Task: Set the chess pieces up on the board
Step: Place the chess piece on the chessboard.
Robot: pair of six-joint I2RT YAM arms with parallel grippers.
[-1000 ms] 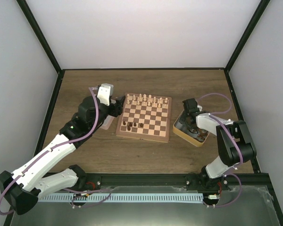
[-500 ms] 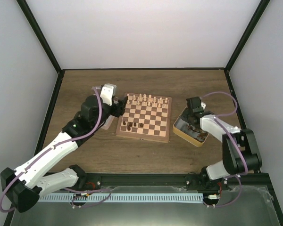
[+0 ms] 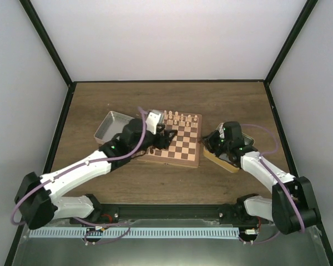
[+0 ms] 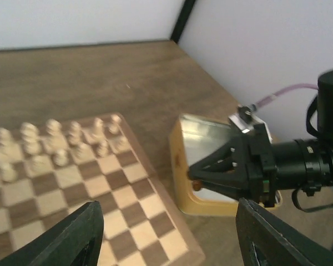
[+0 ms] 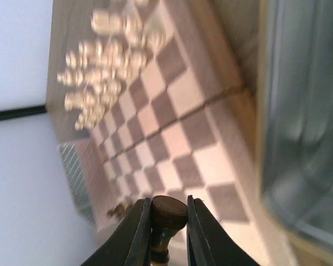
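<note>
The board [image 3: 184,148] lies mid-table, with pale chessmen [image 3: 177,117] in its far rows. My left gripper [image 3: 167,137] hovers over the board's middle, open and holding nothing; its fingers [image 4: 72,238] frame the board's corner [image 4: 127,205] in the left wrist view. My right gripper [image 3: 207,139] is at the board's right edge, shut on a dark brown chess piece [image 5: 169,209]. That piece also shows as a small brown knob [image 4: 196,184] at the fingertips. A few dark chess pieces [image 5: 119,209] stand blurred near the board's far corner in the right wrist view; the left arm hides them from above.
A yellow-rimmed metal tin [image 3: 233,162] sits right of the board, under the right arm. A second metal tin [image 3: 108,126] lies left of the board. Black frame posts and pale walls enclose the table.
My left arm swung right from the left tin to above the board. My right gripper rose out of the right tin with the dark piece and moved left to the board's edge.
</note>
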